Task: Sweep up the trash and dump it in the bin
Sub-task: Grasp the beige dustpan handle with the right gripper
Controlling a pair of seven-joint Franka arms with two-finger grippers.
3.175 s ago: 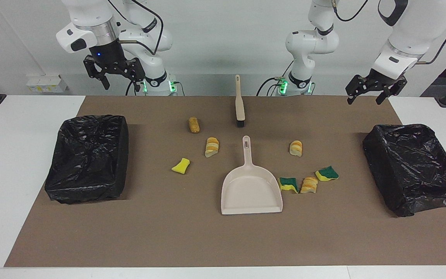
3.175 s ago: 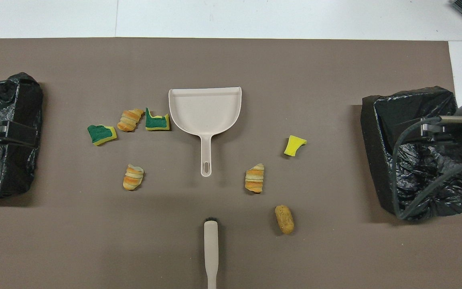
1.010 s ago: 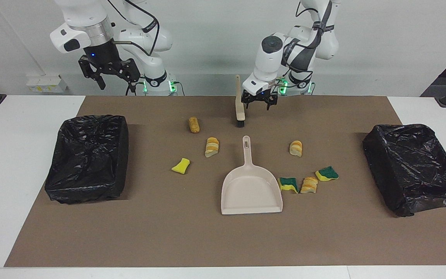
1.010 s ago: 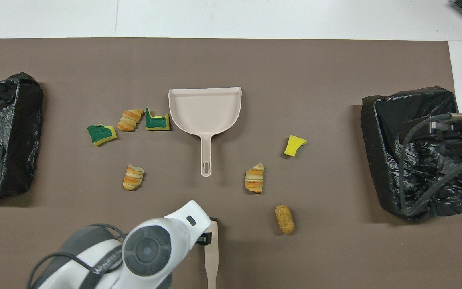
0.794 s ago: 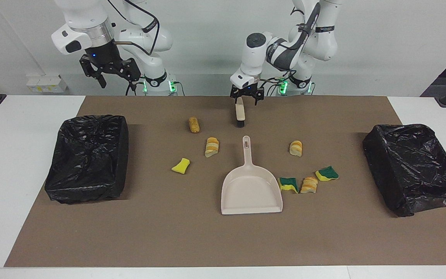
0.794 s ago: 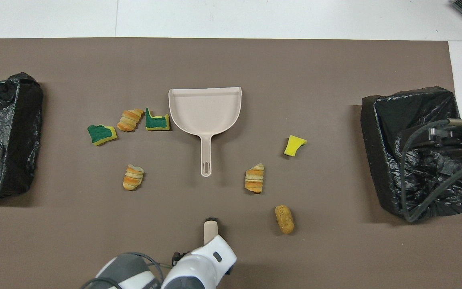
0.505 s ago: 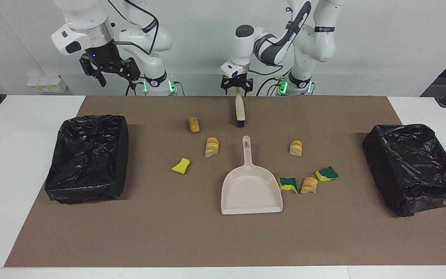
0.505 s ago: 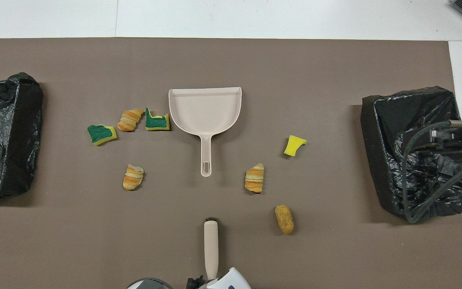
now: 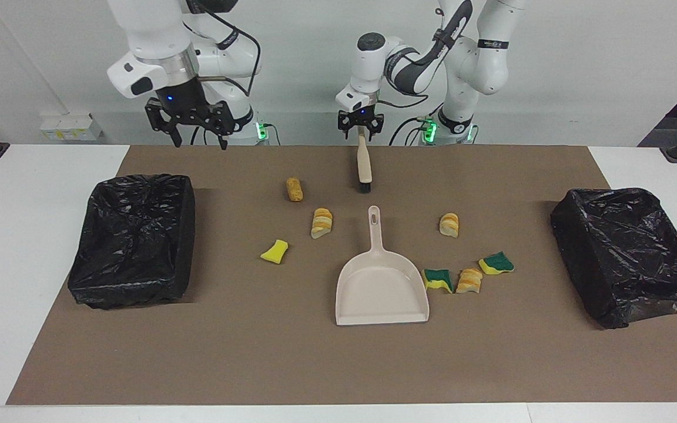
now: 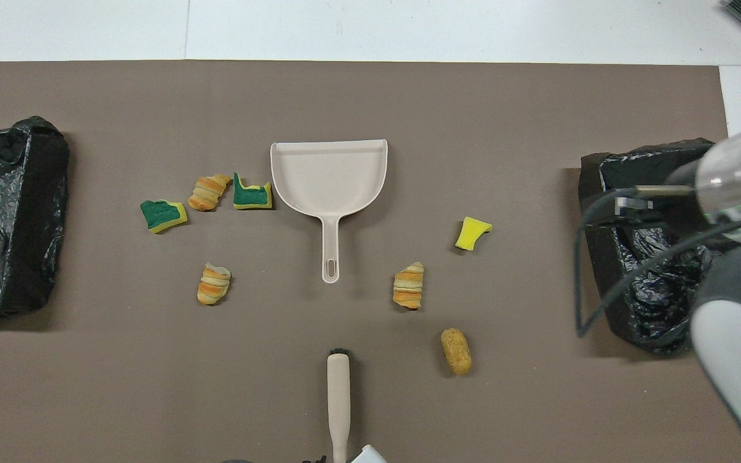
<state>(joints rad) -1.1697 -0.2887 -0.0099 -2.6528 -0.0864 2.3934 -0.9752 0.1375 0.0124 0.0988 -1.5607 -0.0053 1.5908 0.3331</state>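
The trash is several small chunks on the brown mat around the beige dustpan [image 9: 381, 288] [image 10: 330, 173]: a brown lump [image 9: 294, 189], a yellow sponge bit [image 9: 274, 251], striped bread lumps [image 9: 321, 223] [image 9: 449, 224] and green-backed sponge bits [image 9: 438, 279] [image 9: 496, 263]. The brush [image 9: 364, 167] [image 10: 338, 399] lies on the mat nearer to the robots than the dustpan's handle, bristles toward it. My left gripper [image 9: 361, 126] is down at the end of the brush's handle, open, with the handle's tip between its fingers. My right gripper [image 9: 196, 130] hangs open and empty high up by the bin on its side.
Two black-bagged bins stand on the mat, one on the right arm's side [image 9: 133, 238] [image 10: 640, 302] and one on the left arm's side [image 9: 629, 252] [image 10: 4, 212]. In the overhead view the right arm [image 10: 731, 193] covers part of its bin.
My left gripper has moved from high up by its bin to the end of the brush's handle. My right gripper has come lower and toward the table's middle. Nothing on the mat has moved.
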